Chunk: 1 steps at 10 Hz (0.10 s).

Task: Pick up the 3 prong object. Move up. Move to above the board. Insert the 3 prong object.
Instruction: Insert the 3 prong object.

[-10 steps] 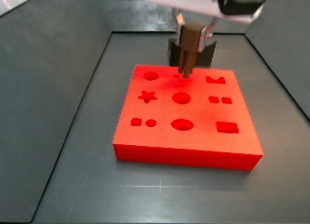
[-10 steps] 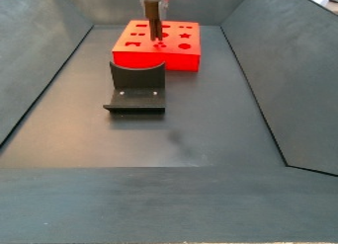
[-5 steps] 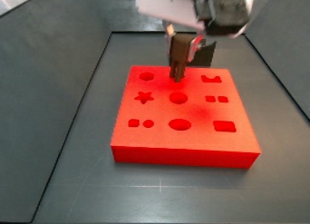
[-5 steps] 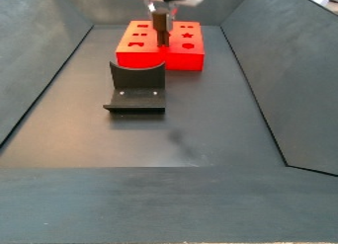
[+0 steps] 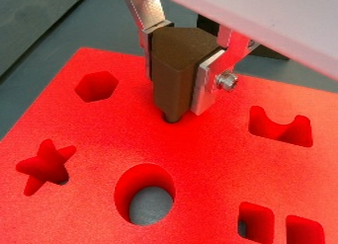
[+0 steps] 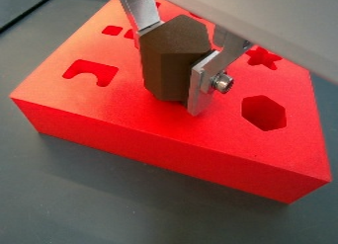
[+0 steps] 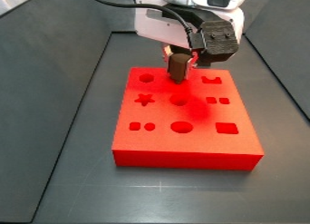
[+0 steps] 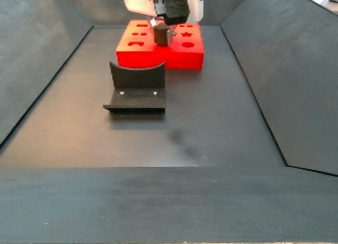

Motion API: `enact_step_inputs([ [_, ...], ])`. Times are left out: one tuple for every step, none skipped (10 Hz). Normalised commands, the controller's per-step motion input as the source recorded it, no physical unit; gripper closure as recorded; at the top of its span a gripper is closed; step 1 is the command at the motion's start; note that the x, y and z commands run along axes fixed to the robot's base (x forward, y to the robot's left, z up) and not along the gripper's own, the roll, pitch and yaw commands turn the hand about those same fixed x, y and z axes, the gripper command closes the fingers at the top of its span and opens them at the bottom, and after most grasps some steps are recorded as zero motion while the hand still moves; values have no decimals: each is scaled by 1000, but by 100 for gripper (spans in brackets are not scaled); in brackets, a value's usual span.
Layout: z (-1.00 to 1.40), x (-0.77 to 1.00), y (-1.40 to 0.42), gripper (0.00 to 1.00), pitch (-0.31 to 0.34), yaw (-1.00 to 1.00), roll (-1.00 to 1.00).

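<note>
My gripper [image 5: 180, 82] is shut on the 3 prong object [image 5: 169, 60], a dark brown upright peg held between the silver fingers [image 5: 208, 82]. The peg stands upright with its prongs in the holes of the red board [image 5: 95, 129], between the hexagon recess [image 5: 97, 86] and the notched recess [image 5: 280, 126]. The prongs are hidden under the peg. Both side views show the gripper [image 7: 182, 57] [image 8: 164, 26] low over the board [image 7: 182, 148] [image 8: 185, 58], with the peg [image 7: 179, 68] [image 8: 161, 34] below it. A wrist view shows the gripper [image 6: 180, 80], the peg [image 6: 166, 60] and the board [image 6: 158, 139].
The dark fixture [image 8: 136, 85] stands on the grey floor just in front of the board. Sloped grey walls [image 8: 40, 80] enclose the floor. Star [image 5: 43, 164], round [image 5: 145, 194] and rectangular [image 5: 256, 223] recesses lie near the peg.
My gripper has come down with the peg over the last second. The peg's prongs are now in the board's holes.
</note>
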Motion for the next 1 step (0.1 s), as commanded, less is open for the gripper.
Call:
enact_step_inputs([
  [0, 0, 0, 100, 0, 0, 0],
])
